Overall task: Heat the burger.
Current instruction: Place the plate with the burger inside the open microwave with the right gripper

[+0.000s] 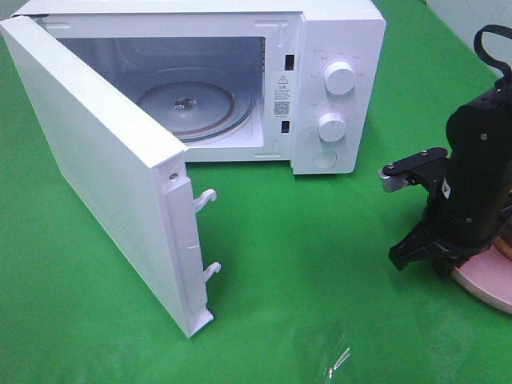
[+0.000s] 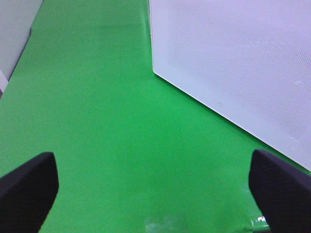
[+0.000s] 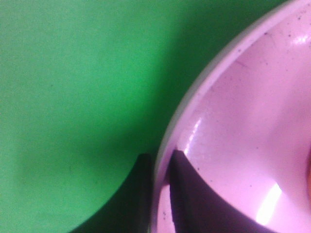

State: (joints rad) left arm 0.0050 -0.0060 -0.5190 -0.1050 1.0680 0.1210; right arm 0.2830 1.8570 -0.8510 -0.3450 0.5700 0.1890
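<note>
My right gripper [image 1: 428, 258] is low at the right of the table, shut on the rim of the pink plate [image 1: 490, 290]. In the right wrist view its two dark fingers [image 3: 141, 194] straddle the plate's rim [image 3: 204, 87], one outside and one inside. The right arm hides nearly all of the burger; only an orange-brown sliver [image 3: 309, 170] shows at the frame's edge. My left gripper [image 2: 155, 189] is open over bare green cloth, nothing between its fingers, and is out of the exterior high view.
The white microwave [image 1: 336, 80] stands at the back with its door [image 1: 96, 160] swung wide open toward the front left. Its glass turntable [image 1: 188, 104] is bare. The door's outer face [image 2: 233, 63] is close to my left gripper.
</note>
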